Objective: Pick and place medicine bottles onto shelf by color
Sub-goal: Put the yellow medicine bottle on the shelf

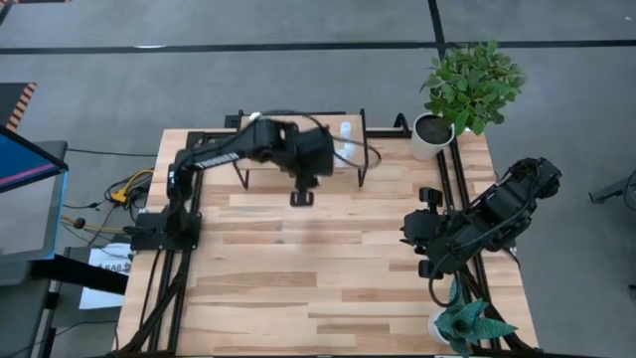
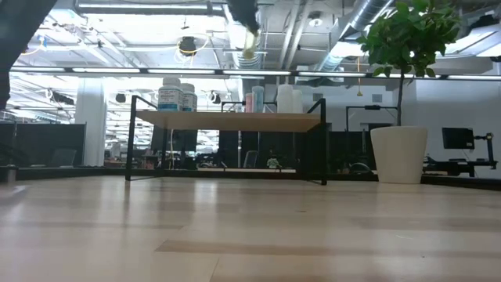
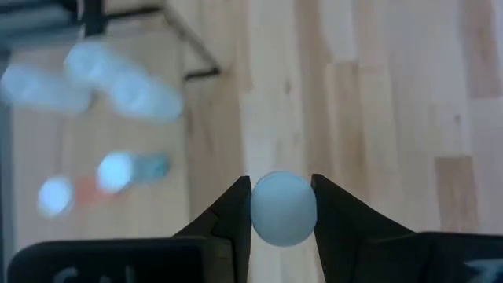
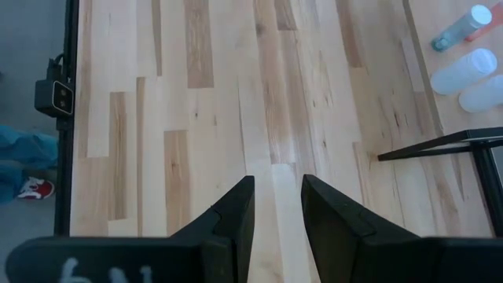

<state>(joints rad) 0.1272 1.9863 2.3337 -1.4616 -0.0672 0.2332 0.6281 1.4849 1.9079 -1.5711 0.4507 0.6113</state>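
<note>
My left gripper [image 1: 301,197] hangs high over the table, just in front of the shelf [image 2: 227,120], shut on a small yellowish medicine bottle [image 3: 283,211] that I see end-on. In the low view that bottle [image 2: 249,45] sits above shelf height. On the shelf's wooden top stand white bottles [image 2: 174,95], small pink and blue ones [image 2: 254,99] and another white one [image 2: 288,98]. My right gripper [image 4: 277,196] waits at the table's right side [image 1: 427,234], open, with only bare wood between its fingers. My left gripper pinches the yellowish bottle by its round sides [image 3: 258,206] between its two fingers. The fingers [image 3: 232,212] come steeply from above, pointing down. The bottle is lifted clear of the table, its round end toward the wrist camera.
A white pot with a leafy plant [image 1: 434,134] stands at the far right beside the shelf, and a second potted plant [image 1: 467,326] at the near right corner. Black frame rails [image 1: 164,288] run along the table's sides. Bare wood [image 1: 318,268] spans the table's middle and near part.
</note>
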